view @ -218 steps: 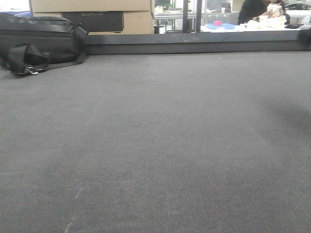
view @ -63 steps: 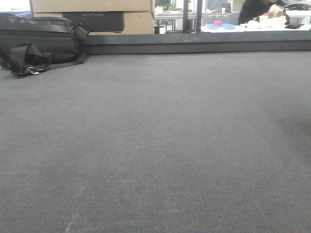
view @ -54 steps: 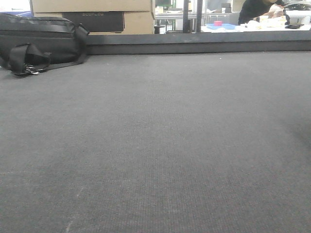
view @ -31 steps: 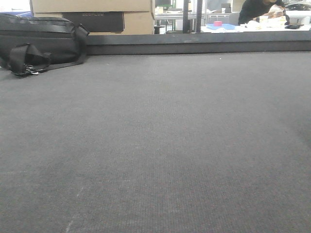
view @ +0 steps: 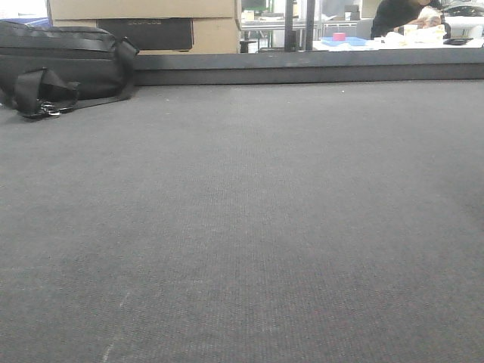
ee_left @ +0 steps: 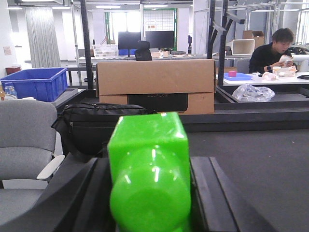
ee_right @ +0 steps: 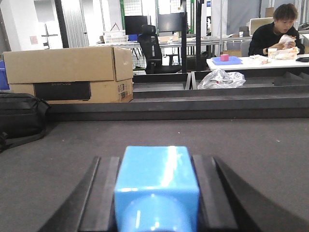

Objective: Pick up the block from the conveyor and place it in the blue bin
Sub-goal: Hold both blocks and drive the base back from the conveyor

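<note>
The left jaws are clamped on a glossy green block (ee_left: 147, 159), a boxy body with a rounded stud, with dark fingers (ee_left: 91, 193) pressed to both its sides. The right jaws grip a shiny blue block (ee_right: 157, 181) of the same shape, low over the conveyor (view: 242, 227). That is a flat, dark grey woven belt with a raised dark rim, lying in front of the cardboard box (view: 144, 19). A soft black bag (view: 60, 64) lies just left of the box. The blue bin (ee_left: 34, 83) stands farther left and behind. Right of the box lies a crumpled clear plastic bag (ee_right: 222, 79), and beyond it a man (ee_right: 277, 29) sits at a bench (ee_right: 256, 62).
</note>
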